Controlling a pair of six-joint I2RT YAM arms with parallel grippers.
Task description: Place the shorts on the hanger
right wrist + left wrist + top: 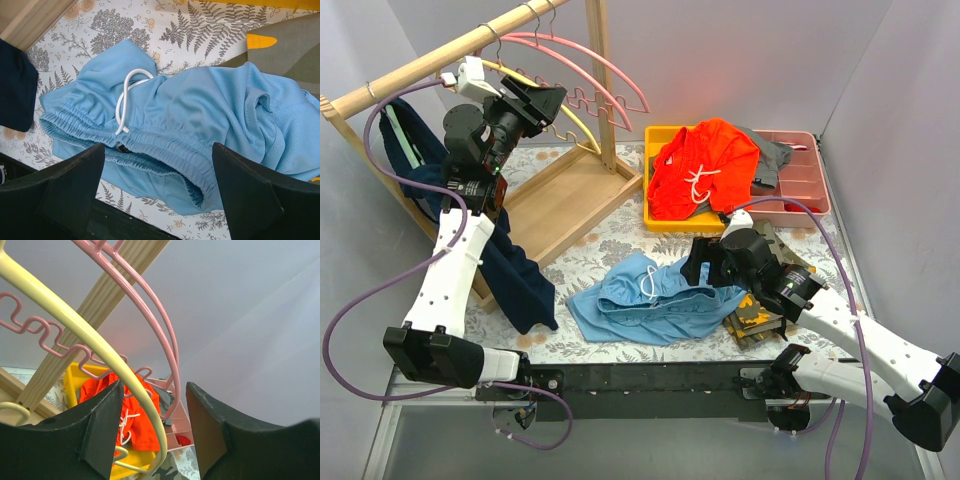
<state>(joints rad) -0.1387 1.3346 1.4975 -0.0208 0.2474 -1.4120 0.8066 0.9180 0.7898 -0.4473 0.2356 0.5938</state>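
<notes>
Light sky-blue soft fabric shorts are seen lying crumpled on the fern-patterned tablecloth in the lower centre of the top view. Their elastic waistband is turned toward the lower left and their white drawstring is looped on top. The right gripper is held just above the right part of the shorts. In the right wrist view its jaws are spread wide, with the shorts and drawstring framed between the two black fingers; nothing is held. Olive-and-yellow camouflage shorts are partly covered by the blue fabric at the lower right.

The thin pale-yellow plastic hanger is hung on the wooden rail in the upper left of the top view, beside two pink hangers. The left gripper is raised to it. In the left wrist view the jaws of the left gripper are about half open, and the yellow arch is passed through the gap close to the finger at the left of the frame. Whether it is touched cannot be told. The pink hangers are seen behind it.

Bright orange shorts are heaped in a yellow tray at the upper right, next to a pink tray. A dark navy garment is draped from the rack at the left.
</notes>
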